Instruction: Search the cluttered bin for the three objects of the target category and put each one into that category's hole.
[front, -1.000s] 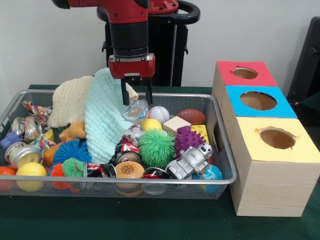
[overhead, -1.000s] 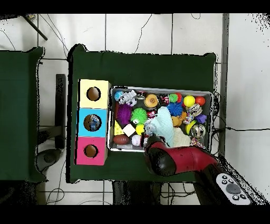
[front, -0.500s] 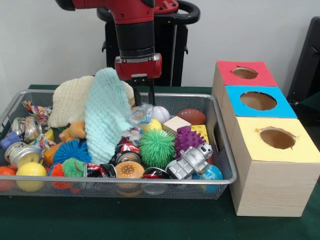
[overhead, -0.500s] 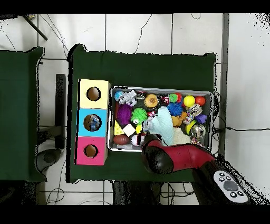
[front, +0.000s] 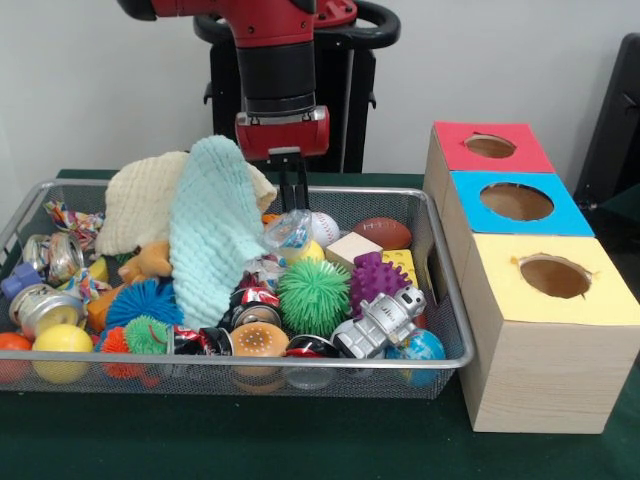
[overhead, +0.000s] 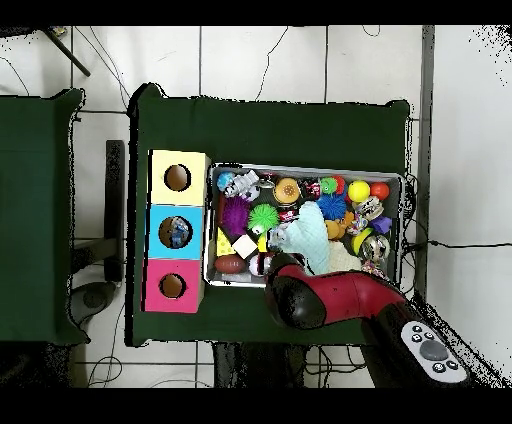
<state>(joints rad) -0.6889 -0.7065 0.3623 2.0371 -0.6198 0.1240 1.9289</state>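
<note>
A wire bin holds a heap of toys, balls, cans and cloths. My gripper hangs over the bin's back middle. Its fingers stand close together just behind the top of a crumpled clear plastic piece, which rests just left of a baseball. To the right stand three boxes with holes on top: red, blue and yellow. In the overhead view my red arm hides the gripper, and the bin lies right of the yellow box.
A pale green cloth and a cream cloth drape over the bin's left half, right beside the gripper. A green spiky ball, purple spiky ball, football and silver robot toy fill the right half.
The gripper has shifted right along the bin's back and its fingers have closed from wide apart just behind the clear plastic piece, which moved right with it.
</note>
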